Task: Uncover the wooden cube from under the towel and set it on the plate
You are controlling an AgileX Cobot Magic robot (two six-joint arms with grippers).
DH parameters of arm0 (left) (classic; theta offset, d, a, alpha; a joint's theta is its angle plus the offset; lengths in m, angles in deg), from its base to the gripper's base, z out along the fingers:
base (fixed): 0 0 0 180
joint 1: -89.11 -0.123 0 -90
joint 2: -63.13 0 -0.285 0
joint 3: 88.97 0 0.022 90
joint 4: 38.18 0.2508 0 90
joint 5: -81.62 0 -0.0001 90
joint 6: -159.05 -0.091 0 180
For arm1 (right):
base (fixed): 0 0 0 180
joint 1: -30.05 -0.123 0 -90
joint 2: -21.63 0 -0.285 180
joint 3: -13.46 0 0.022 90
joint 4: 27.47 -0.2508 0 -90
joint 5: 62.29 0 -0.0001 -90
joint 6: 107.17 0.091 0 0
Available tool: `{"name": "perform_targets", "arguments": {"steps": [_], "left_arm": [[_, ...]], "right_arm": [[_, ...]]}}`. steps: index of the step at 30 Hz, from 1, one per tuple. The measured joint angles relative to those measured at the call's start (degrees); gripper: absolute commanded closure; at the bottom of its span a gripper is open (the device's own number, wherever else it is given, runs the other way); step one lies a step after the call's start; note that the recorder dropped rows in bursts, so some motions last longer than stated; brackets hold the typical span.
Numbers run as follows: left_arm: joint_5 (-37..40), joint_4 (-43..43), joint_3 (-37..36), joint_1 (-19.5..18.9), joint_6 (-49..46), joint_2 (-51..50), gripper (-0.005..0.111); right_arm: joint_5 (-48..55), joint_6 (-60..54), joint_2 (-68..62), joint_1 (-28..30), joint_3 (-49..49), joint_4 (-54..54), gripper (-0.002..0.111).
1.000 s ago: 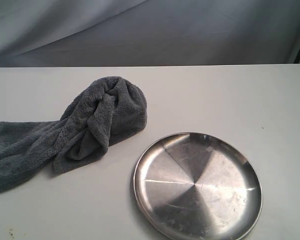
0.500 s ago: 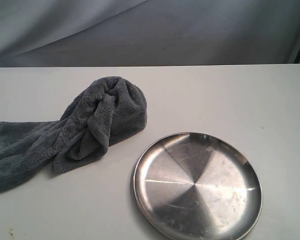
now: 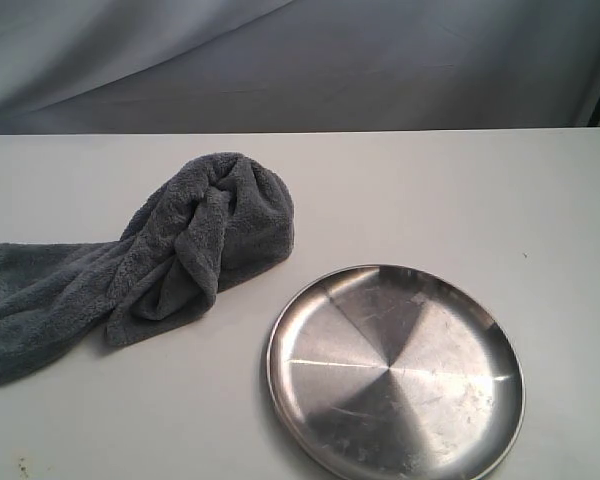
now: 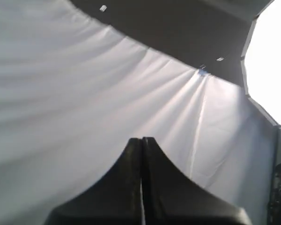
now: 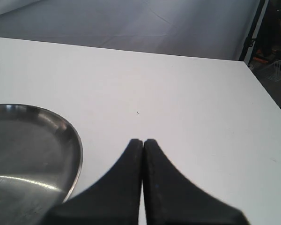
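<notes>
The dark grey towel (image 3: 170, 255) lies bunched on the white table (image 3: 430, 190), humped at its far end and trailing off to the left edge. The wooden cube is hidden from every view. To the right and nearer sits the round silver plate (image 3: 395, 372), nothing on it; its rim (image 5: 77, 154) also shows in the right wrist view. Neither arm appears in the exterior view. My left gripper (image 4: 142, 138) is shut and faces only a pale cloth backdrop. Over bare table beside the plate, my right gripper (image 5: 143, 140) is shut with nothing in it.
A grey cloth backdrop (image 3: 300, 60) hangs behind the table's far edge. The table's right edge (image 5: 267, 101) shows in the right wrist view, with dark equipment (image 5: 276, 42) beyond it.
</notes>
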Motion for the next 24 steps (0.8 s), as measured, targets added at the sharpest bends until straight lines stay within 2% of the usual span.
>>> {"name": "perform_targets", "arguments": {"steps": [1,3,6,9,16,24], "left_arm": [[-3.7,5.5,0.5,0.0,2.7,0.0,0.107],[-6.0,10.7,4.1,0.0,6.8,-3.0,0.107],[-6.4,14.4,11.8,0.0,8.0,-12.9,0.107],[-6.5,22.4,20.9,0.0,8.2,-24.4,0.107],[-5.1,36.4,35.4,0.0,9.5,-40.1,0.107],[-5.7,60.2,44.8,0.0,31.8,-55.0,0.107]], "right_arm": [[0.0,0.0,0.0,0.0,0.0,0.0,0.108],[0.0,0.0,0.0,0.0,0.0,0.0,0.108],[0.0,0.0,0.0,0.0,0.0,0.0,0.108],[0.0,0.0,0.0,0.0,0.0,0.0,0.108],[0.0,0.0,0.0,0.0,0.0,0.0,0.108],[0.0,0.0,0.0,0.0,0.0,0.0,0.108]]}}
